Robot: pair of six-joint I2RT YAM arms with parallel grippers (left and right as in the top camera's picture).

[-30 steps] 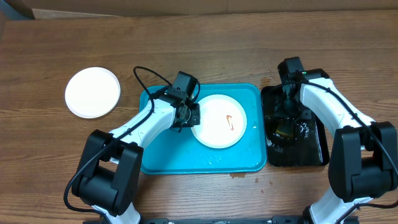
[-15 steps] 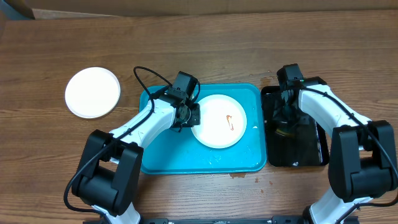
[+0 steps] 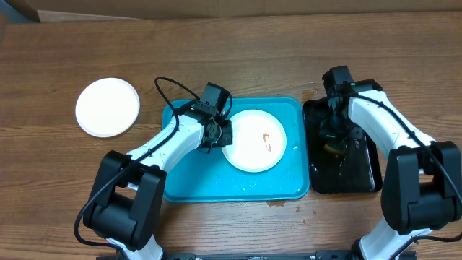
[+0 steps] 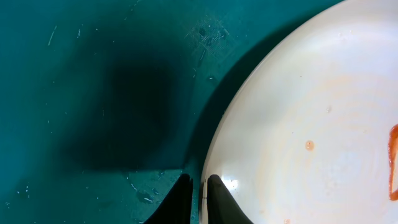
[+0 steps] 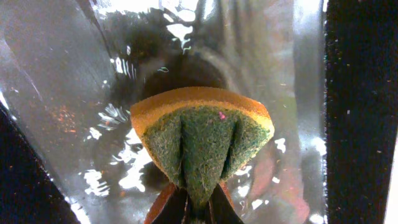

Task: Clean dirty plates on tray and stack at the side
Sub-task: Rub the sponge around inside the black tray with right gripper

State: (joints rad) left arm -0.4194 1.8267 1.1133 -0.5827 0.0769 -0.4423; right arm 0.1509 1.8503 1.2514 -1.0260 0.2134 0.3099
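White plate [image 3: 249,148] streaked red, turquoise tray [image 3: 216,184], green-and-orange sponge [image 5: 202,143]

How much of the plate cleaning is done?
Done: a clean-looking white plate sits on the table, off the tray. In hand: the left fingers pinch the rim of the smeared plate on the tray; the right fingers squeeze a sponge over the black tray. Left: wiping off the red smear and stacking that plate.
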